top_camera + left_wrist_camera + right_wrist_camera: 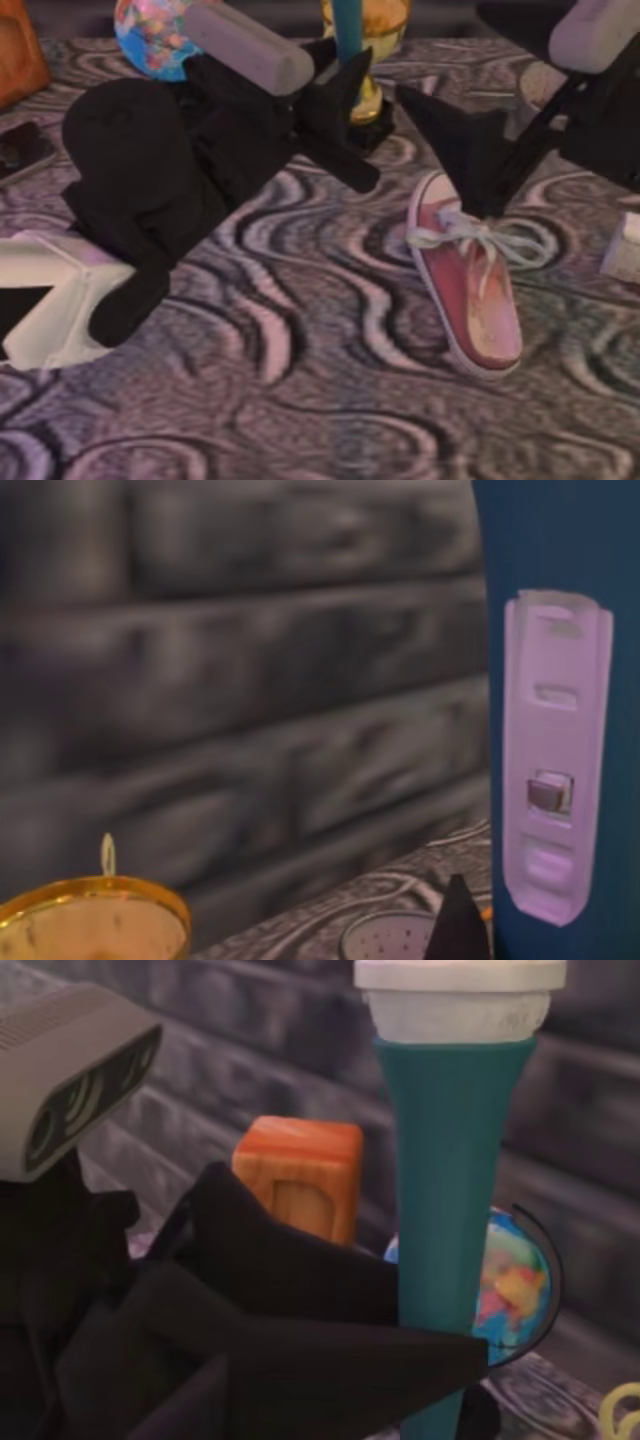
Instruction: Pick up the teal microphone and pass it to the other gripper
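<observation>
Left hand is clamped on the teal microphone, held upright above the bench at the far middle, long axis vertical, head up. Right hand sits just beside it on the right; its fingers can't be read.

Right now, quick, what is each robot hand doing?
Left gripper: shut on the teal microphone, holding it upright near the gold trophy.
Right gripper: close beside it above the pink shoe, holding nothing; open or shut cannot be told.
</observation>
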Robot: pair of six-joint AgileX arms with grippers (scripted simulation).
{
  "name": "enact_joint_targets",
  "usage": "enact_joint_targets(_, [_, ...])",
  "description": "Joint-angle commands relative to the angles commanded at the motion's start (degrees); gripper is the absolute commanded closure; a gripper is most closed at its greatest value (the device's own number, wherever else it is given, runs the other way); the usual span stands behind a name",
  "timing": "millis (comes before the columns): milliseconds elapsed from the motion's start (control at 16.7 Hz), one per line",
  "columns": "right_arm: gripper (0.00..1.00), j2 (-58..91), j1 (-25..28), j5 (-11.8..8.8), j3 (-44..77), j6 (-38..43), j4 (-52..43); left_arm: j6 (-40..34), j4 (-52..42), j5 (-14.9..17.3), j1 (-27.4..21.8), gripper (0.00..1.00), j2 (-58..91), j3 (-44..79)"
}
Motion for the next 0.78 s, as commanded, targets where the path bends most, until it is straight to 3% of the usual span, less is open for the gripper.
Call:
enact_joint_targets(420, [0.00,1.54,0.46,0.11,1.01,0.01,0.31,0.00,0.00,0.00,0.00,1.00,0.00,0.00])
enact_joint_targets(780, [0.00,16.17,4.47,4.20,12.50,0.14,3.18,0.00,0.00,0.00,0.00,1.00,0.00,0.00])
